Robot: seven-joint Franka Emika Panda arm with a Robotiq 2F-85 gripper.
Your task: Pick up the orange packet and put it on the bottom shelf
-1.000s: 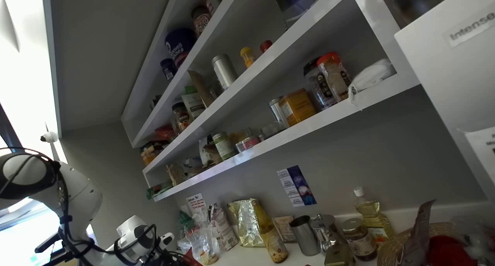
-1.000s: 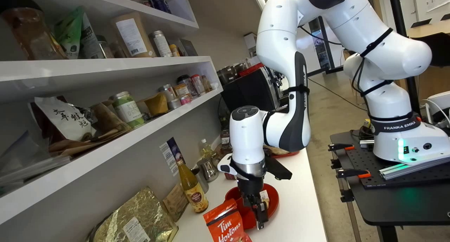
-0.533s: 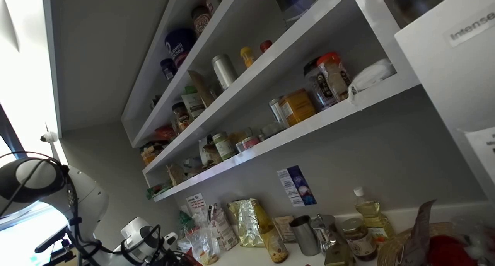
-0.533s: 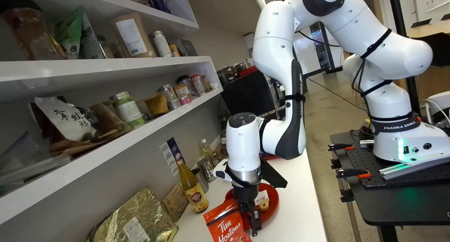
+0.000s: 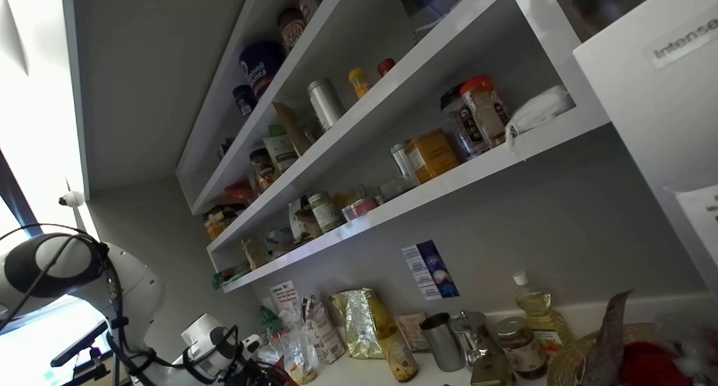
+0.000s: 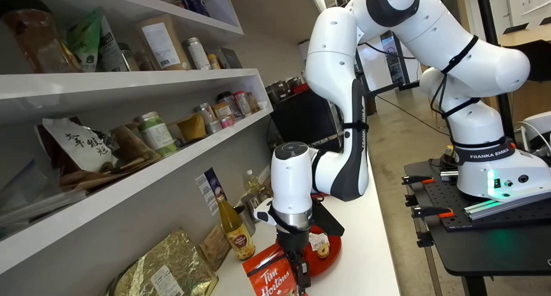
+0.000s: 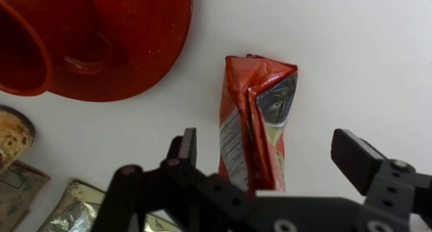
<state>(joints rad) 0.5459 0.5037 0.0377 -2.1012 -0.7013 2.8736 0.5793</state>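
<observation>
Wrist view, and right up close the gripper [image 7: 265, 151] has its fingers [image 7: 189, 147] spread wide, gripping nothing; between them shows the orange packet [image 7: 251, 127], standing on the white counter [image 7: 337, 63], the narrower gap on the side toward the red plate [image 7: 158, 63]. The tips hang alongside the packet, below its top. So, how to play it: I'd even up those gaps, set the fingers square to the folded seam, and squeeze across the thin way, deep enough to catch the fuller body. Easy on the force, because a pouch like this may well crumple or twist. And look at it: glossy orange-red, creased along the top, a pale printed panel down one flank, white "Tim Hortons" lettering facing out in an exterior view. Just past it, the bottle [image 6: 236, 231]; higher up, visible in both exterior views, the bottom shelf [image 6: 129, 187], where a jar [image 6: 157, 133] and a white bag [image 6: 79, 143] take up room, so a free spot needs choosing.
</observation>
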